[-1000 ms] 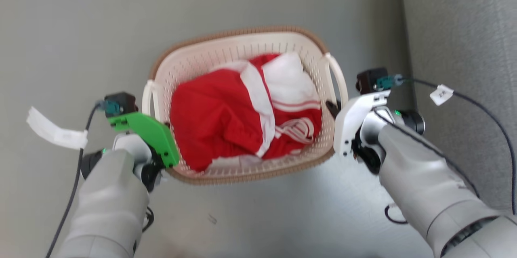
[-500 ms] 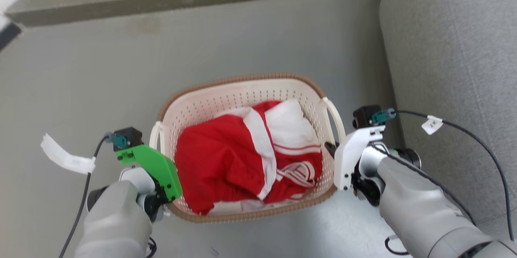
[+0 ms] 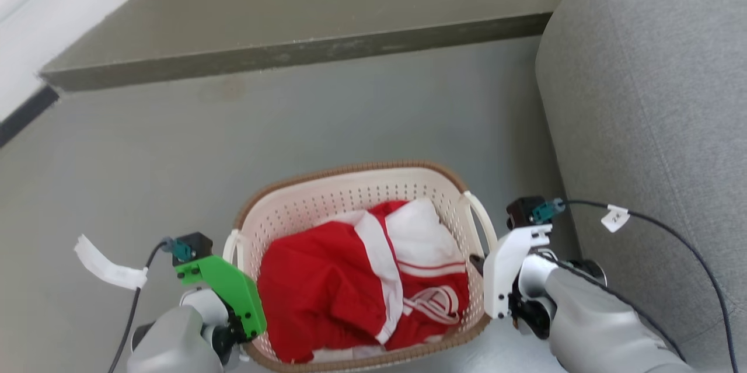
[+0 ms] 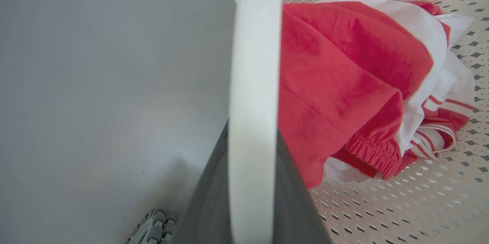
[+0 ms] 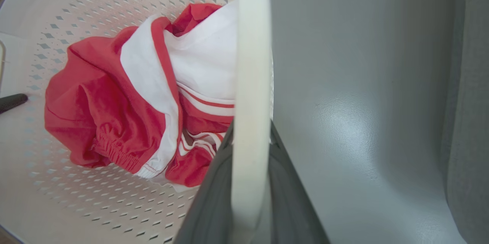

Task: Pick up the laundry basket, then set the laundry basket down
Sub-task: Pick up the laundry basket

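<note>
The laundry basket (image 3: pixel 350 198) is probably lifted already; the set-down is left.
One of its handles is clamped by the left fingers (image 4: pixel 206 206), the other by the right fingers (image 5: pixel 206 206).

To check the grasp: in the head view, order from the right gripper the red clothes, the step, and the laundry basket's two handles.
1. right handle, at the right gripper.
2. red clothes, inside the laundry basket.
3. left handle, opposite side.
4. step, far ahead.
</note>
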You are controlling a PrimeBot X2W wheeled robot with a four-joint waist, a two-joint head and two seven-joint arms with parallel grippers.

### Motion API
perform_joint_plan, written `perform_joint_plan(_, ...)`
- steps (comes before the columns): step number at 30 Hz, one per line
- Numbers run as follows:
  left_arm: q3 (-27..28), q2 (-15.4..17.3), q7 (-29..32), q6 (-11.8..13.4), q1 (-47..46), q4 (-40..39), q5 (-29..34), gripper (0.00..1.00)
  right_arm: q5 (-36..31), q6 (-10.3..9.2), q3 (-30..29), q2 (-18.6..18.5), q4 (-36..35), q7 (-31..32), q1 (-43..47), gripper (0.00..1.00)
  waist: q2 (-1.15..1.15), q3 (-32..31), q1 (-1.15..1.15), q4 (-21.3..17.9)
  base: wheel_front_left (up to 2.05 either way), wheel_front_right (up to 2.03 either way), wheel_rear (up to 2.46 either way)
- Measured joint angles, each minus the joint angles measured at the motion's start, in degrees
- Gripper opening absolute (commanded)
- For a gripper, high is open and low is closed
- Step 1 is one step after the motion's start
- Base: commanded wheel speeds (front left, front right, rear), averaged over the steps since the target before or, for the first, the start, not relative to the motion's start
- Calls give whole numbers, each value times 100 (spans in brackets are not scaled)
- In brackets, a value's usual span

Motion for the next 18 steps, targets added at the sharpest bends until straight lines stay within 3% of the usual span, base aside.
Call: perform_joint_plan(18,-167,0,147,0,614,-7,-182,0,290,29,114,15,22,56,587,0,0,-697,0,21,0,0,0)
